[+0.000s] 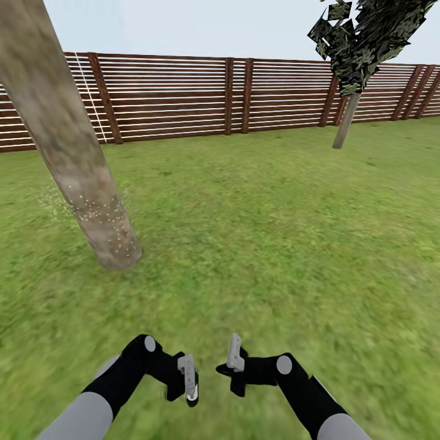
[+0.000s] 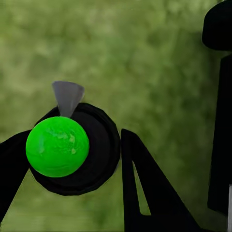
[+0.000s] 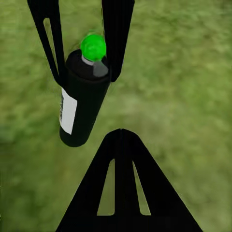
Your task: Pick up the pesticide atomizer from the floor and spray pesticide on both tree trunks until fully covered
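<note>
Gripping the pesticide atomizer, the left hand is clamped while the right hand is shut and empty; white specks dot only the near trunk's base, leaving much unsprayed.

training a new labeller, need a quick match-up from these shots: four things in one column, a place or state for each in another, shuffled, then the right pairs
Things:
1. atomizer
2. thick trunk
3. thin tree
4. right gripper

Place or state:
a. far right, near the fence
b. white specks on its lower part
c. held between the left gripper's fingers
d. nothing between its fingers

Pairs: 1-c, 2-b, 3-a, 4-d
</note>
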